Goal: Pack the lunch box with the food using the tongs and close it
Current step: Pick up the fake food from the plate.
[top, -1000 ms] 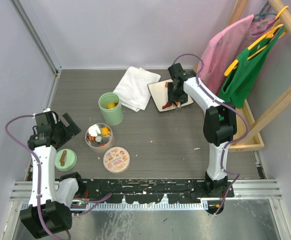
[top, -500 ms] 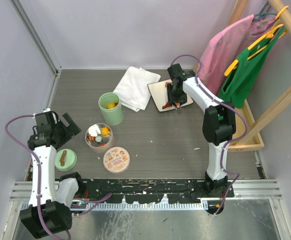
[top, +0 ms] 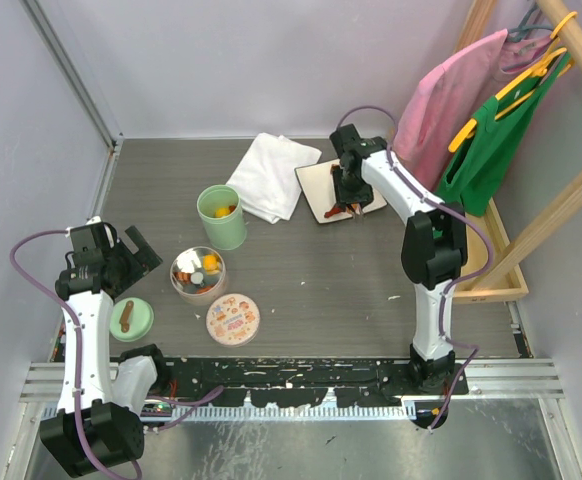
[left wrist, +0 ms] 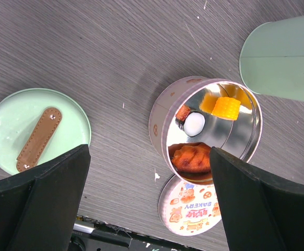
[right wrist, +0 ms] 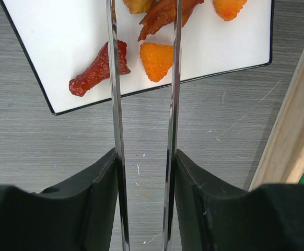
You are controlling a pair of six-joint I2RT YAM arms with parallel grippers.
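Moved: since the shot a second back, my right arm has crept slightly left and far over the plate. The left arm, tin and lids sit where they were.
Right fingers: the right fingers are clamped on the long slim grey metal tongs, one black finger pressing each thin arm from outside. The two arms stand apart and nearly parallel.
Left fingers: the left fingers are spread wide with nothing between them, hovering to the left of the round metal lunch tin at the near left.
Food: the small orange, red and brown food pieces lie on the white rectangular black-rimmed plate at the far right of the bench. A few more pieces are already in the tin.
Key relation: the food lies straight ahead of the right fingers, along the tongs' long axis. An orange piece and a brown one show between the two arms. A red drumstick-shaped piece crosses the left one.
Tips: they run out of the wrist view, so I cannot tell whether they have bitten on anything.
Nearer arm: the right arm for the plate. The tin is well apart, near and left, to the right of the left gripper.
Lids: the mint-green round lid with a brown knob and the round printed lid lie beside the tin, so closing is not yet done.
Judgement: I read this as the squeeze for another pick.
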